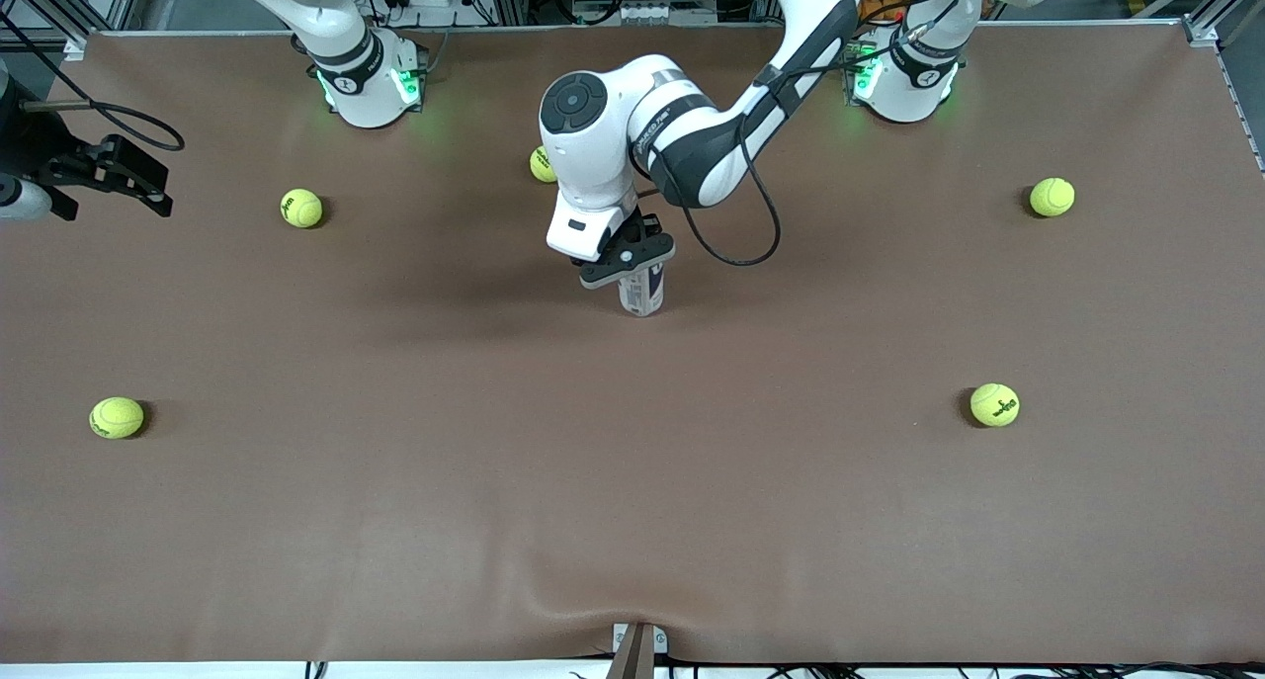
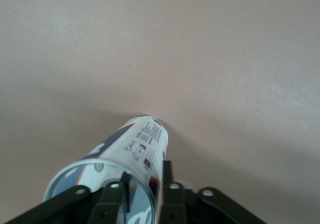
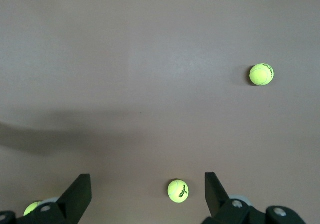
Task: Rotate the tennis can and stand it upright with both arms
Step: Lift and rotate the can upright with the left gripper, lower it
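Observation:
The tennis can [image 1: 642, 292], white and dark blue with a silver rim, stands on end near the middle of the table, its lower end on the brown surface. My left gripper [image 1: 632, 259] is right over it, partly open at its top rim. In the left wrist view one finger is inside the open mouth and the other is outside the can's wall [image 2: 135, 144]; the gripper [image 2: 146, 176] is letting go of the wall. My right gripper [image 1: 148, 187] waits in the air at the right arm's end of the table, open and empty, its fingers [image 3: 80, 189] wide apart.
Several yellow-green tennis balls lie around the table: one [image 1: 543, 163] just by the left arm's wrist, two [image 1: 301, 208] toward the right arm's end, one [image 1: 1052, 197] and one [image 1: 994, 404] toward the left arm's end. A black cable hangs from the left arm.

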Robot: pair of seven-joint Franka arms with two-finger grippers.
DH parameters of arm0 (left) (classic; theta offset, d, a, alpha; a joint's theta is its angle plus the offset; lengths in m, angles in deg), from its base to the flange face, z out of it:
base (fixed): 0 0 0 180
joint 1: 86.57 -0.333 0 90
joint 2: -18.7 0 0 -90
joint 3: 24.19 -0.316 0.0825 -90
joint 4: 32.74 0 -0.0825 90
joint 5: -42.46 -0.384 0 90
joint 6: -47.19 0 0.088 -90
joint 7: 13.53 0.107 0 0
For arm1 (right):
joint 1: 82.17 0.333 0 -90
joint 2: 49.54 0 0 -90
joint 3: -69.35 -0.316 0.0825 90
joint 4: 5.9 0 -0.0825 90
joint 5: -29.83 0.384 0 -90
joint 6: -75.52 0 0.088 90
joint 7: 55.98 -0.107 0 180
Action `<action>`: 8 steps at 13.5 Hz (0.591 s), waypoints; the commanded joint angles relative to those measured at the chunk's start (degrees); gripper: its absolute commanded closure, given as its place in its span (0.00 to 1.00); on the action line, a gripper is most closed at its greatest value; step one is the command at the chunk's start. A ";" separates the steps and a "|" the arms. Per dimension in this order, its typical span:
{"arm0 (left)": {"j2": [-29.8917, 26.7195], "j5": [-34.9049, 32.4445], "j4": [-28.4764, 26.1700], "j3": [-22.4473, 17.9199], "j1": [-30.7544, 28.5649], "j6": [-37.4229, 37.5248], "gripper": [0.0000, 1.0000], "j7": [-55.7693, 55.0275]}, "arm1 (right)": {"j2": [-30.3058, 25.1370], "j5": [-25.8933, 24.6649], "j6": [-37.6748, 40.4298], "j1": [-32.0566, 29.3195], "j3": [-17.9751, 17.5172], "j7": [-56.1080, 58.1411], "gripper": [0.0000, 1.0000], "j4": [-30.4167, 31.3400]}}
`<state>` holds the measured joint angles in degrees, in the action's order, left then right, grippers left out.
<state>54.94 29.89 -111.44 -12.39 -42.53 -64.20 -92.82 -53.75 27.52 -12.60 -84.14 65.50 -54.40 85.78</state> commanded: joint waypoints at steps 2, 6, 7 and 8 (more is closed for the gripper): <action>0.41 -1.85 1.54 -0.20 0.60 1.26 0.00 -1.57 | -0.54 1.07 -0.13 0.04 0.25 0.44 0.00 0.34; -1.34 -1.58 1.80 -0.11 0.42 4.23 0.00 -1.30 | -0.54 1.07 -0.21 0.04 0.25 0.52 0.00 0.34; -2.22 -1.32 1.80 -0.02 0.34 5.55 0.00 -1.21 | -0.54 1.07 -0.21 0.04 0.25 0.52 0.00 0.25; -3.10 -1.14 1.80 0.15 0.08 7.22 0.00 -1.04 | -0.54 1.07 -0.21 0.04 0.25 0.52 0.00 0.25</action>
<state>54.19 29.80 -109.93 -12.39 -42.52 -60.77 -92.83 -53.75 27.52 -12.60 -84.14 65.50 -54.40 85.78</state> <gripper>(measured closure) 0.000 0.000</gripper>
